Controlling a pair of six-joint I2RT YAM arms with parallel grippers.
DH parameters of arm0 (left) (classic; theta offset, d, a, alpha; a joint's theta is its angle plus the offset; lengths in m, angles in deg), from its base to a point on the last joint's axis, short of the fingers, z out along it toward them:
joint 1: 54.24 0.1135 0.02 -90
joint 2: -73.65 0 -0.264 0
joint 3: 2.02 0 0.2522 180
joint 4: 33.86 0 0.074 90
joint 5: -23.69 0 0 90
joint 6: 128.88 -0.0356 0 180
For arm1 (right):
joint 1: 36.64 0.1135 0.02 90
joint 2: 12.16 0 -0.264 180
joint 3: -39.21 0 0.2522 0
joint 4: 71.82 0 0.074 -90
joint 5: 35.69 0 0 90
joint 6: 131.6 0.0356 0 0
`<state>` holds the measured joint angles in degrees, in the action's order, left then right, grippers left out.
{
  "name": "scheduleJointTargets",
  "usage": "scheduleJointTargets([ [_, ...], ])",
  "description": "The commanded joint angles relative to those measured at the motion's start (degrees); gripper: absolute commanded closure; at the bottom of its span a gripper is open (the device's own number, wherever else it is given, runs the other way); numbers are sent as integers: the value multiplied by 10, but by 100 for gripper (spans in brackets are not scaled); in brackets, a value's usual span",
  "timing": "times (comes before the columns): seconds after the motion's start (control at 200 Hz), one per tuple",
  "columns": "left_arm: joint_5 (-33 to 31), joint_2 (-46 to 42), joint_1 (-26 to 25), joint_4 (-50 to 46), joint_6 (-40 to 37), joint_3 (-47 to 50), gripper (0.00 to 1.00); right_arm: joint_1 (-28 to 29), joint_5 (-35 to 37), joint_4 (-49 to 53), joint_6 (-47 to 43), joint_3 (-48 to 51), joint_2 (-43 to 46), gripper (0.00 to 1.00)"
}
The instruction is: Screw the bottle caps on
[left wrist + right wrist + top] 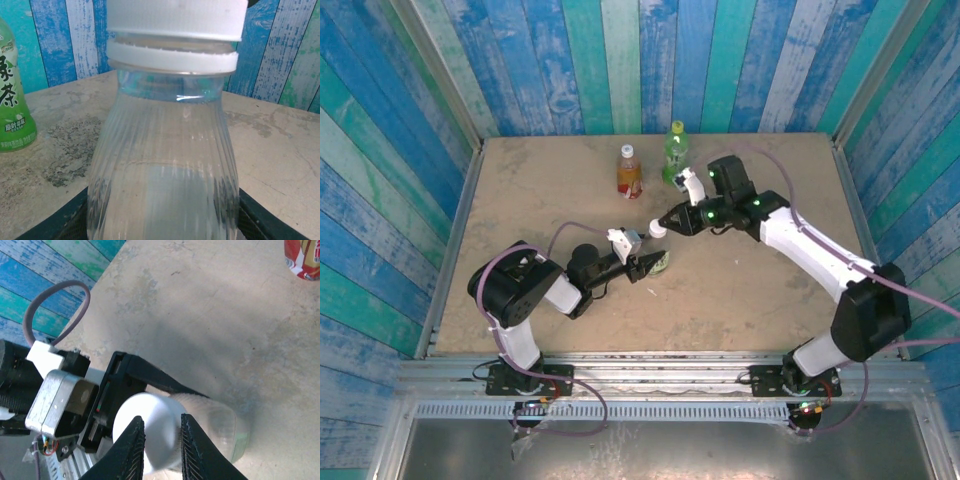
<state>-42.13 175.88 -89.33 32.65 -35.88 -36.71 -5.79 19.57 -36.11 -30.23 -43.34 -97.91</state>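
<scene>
Left gripper (649, 264) clamps the clear bottle (160, 165) while the right gripper (162, 417) is beside its white cap (175, 20), not around it.

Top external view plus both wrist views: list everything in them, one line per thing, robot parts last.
table: one, beige, inside the walls
plank walls: three sides, blue and green, around the table
amber bottle: one, amber with a red label, upright near the far edge
whitish cap: one, on the amber bottle
green bottle: one, green, upright just right of the amber bottle
yellow-green cap: one, on the green bottle
clear bottle: one, clear, mid-table
white cap: one, white, on the clear bottle's neck
left pincer: one, black, shut on the clear bottle
right pincer: one, black, at the white cap; not gripping it
</scene>
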Motion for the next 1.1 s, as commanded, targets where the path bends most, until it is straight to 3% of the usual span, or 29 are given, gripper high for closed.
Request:
scheduleJointTargets([
  [0.0, -13, 2, 1, -75, 8, 1, 52, 10, -37, 38, 9, 33, 35, 78],
  [0.17, -10, 2, 1, -76, 6, 0, 52, 8, 19, 38, -4, 18, 48, 79],
  [0.265, -9, 2, 1, -71, 6, 2, 52, 6, 54, 27, -7, -1, 36, 71],
  [0.451, -6, 3, 1, -72, 4, 2, 52, 5, 41, 18, -15, -51, -22, 66],
  [0.651, -7, -1, 1, -80, 2, 2, 52, 5, 1, 20, -15, -42, -34, 72],
  [0.916, -12, -2, 1, -87, 4, -1, 52, 10, -31, 16, 8, 58, 39, 83],
  [1.091, -10, -2, 1, -92, 3, -2, 52, 14, -25, 18, 1, 63, 65, 83],
])
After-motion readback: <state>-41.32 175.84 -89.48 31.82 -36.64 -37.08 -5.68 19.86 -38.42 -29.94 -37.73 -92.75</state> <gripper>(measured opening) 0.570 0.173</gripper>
